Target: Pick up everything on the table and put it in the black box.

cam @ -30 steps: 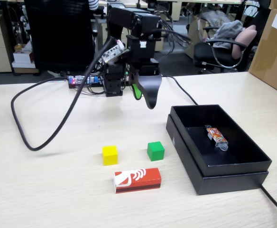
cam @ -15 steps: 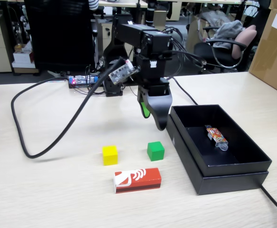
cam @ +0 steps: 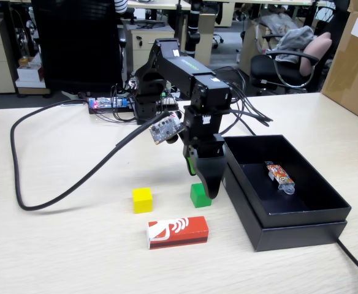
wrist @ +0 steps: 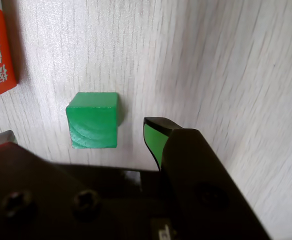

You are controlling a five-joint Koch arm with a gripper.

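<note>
Moved: over the last second the arm swung out from its base and down toward the worktop [cam: 56,245], so the hand [cam: 205,191] ended low beside the green cube [cam: 198,195]; cubes, block and box kept their places
Hand: in the wrist view one green-padded fingertip [wrist: 155,137] showed just to the right of the green cube [wrist: 93,120]; the other jaw was only a grey sliver at the left edge, so the opening looked wide enough to take the cube, though I could not tell for sure; it held nothing
Key relation: in the wrist view the cube lay left of the visible fingertip, apart from it by a thin strip of bare worktop, seemingly between the two jaws; the cube sat slightly skewed to the finger's face
Green cube: on the worktop, near the black box [cam: 326,208], to its left in the fixed view
Yellow cube [cam: 142,199]: further left, well clear of the hand
Red block [cam: 178,232]: nearest the camera, long axis running left to right in the fixed view
Box contents: one small multicoloured wrapped item [cam: 279,175]
Judged step: closing on the green cube; none of the three pieces was boxed yet
</note>
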